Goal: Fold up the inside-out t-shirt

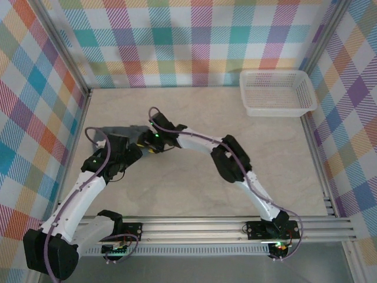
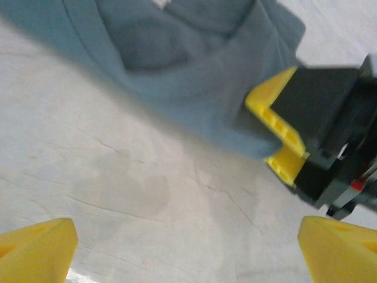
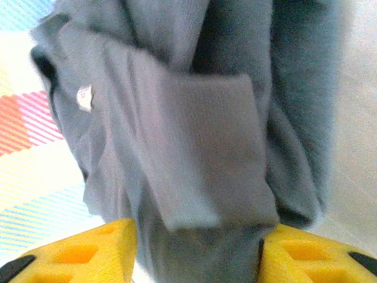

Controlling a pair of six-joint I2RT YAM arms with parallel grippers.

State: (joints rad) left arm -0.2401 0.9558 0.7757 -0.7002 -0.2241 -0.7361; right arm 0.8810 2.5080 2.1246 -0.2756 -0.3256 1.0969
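We find the inside-out t-shirt [image 1: 121, 130] on the left half of the table [image 1: 194, 194], near the left wall. It is bunched into a crumpled heap, and both arms meet over it. From above, only a dark grey strip shows past the arms, and its long axis runs roughly left to right across the table. The heap is well apart from the white mesh basket [image 1: 277, 110], which sits in the far right corner.

The right gripper [image 3: 198, 236] is half open and opening around the shirt, with grey cloth filling the space between its yellow fingers [image 3: 88, 253]. In its wrist view the cloth stretches away from the fingers in long, overlapping folds that run lengthwise up the frame. A flat folded band lies on top of them. A small pale tag [image 3: 85, 98] sits toward the upper left of the cloth, on the end away from the fingers. We cannot tell which way the neck opening or the sleeves face.

The left gripper [image 2: 187, 242] has its fingers spread wide apart over bare tabletop, holding nothing. In its wrist view the nearest edge of the shirt lies just beyond them, slanting from upper left to lower right. The right gripper is opening at the lower right end of that edge.
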